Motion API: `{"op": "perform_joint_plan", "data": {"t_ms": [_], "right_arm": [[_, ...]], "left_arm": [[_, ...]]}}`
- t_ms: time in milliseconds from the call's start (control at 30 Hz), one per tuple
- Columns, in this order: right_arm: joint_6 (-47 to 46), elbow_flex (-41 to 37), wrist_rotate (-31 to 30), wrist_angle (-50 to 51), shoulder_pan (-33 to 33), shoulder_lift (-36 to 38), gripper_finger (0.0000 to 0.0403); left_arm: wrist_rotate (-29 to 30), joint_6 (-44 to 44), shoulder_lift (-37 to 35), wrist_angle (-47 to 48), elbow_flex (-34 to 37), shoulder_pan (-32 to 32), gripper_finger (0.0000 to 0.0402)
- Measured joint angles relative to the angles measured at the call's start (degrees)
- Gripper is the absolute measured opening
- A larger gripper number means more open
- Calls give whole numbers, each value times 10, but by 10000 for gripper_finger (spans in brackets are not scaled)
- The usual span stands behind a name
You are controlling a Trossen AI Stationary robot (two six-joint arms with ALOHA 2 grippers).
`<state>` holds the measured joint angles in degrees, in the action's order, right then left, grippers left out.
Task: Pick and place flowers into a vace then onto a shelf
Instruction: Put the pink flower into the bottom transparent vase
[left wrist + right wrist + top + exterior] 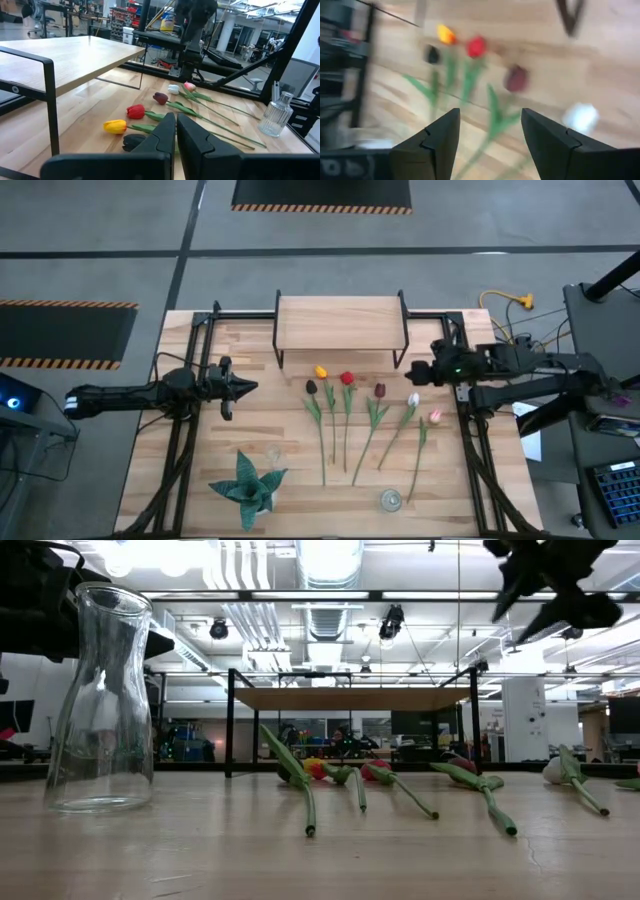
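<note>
The right gripper, jaws parted and empty, is hovering at three o'clock of the tulips; the left gripper is waiting pinched shut.

Seen from above, six tulips lie in a row on the plank worktop, heads toward the shelf, stems running toward the near edge. The shelf stands at the far middle of the worktop. The left end effector hangs over the worktop left of the tulips, fingers together. The right end effector hovers beside the shelf's right end, above the white tulip. A spiky teal plant sits near the front left, and a small glass vase near the stem ends.
</note>
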<state>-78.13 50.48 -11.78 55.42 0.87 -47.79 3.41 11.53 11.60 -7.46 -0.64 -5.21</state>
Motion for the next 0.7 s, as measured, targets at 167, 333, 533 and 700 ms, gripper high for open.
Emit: {"op": "perform_joint_plan", "data": {"t_ms": [167, 333, 533, 700], "right_arm": [[-63, 23, 40, 43, -28, -68, 203], [-121, 27, 107, 44, -68, -126, 203], [-207, 23, 189, 60, -136, -189, 203], [-285, 16, 198, 74, -200, -221, 203]], "left_arm": [[0, 0, 0, 0, 0, 0, 0], [0, 0, 0, 0, 0, 0, 0], [0, 0, 0, 0, 0, 0, 0], [0, 0, 0, 0, 0, 0, 0]]}}
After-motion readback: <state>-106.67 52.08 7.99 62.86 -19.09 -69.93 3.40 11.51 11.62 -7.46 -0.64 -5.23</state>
